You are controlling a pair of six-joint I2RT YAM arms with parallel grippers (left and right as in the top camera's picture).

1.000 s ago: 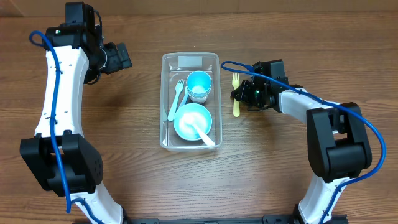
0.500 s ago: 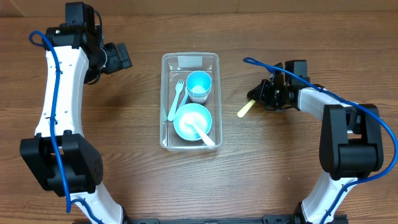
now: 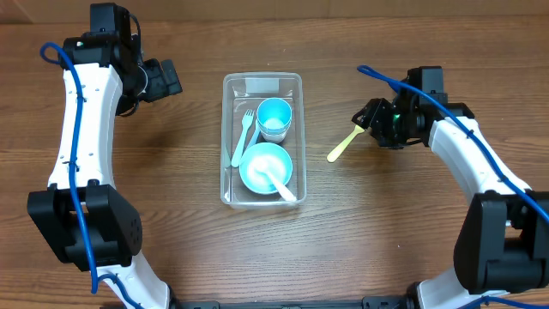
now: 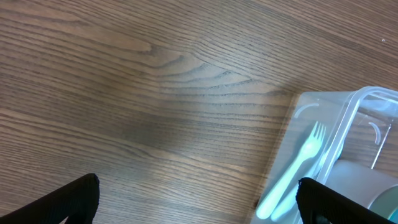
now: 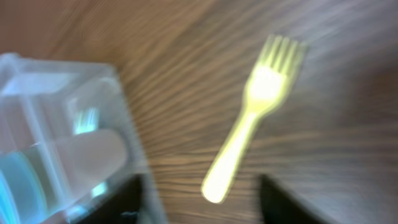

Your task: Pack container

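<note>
Container [image 3: 262, 84] sat mid-way across the table [image 3: 171, 180], partly filled, while the right end effector [image 3: 367, 121], fingers spread and empty, hung just beside the loose yellow fork [image 3: 343, 144], which an off-centre close could skid away or flip.

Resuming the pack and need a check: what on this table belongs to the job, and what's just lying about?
Part of the job:
container
yellow fork, loose on the wood to its right
already inside: teal fork, teal cup, teal bowl, white spoon

Lying about:
no other loose item visible, only the table
</note>
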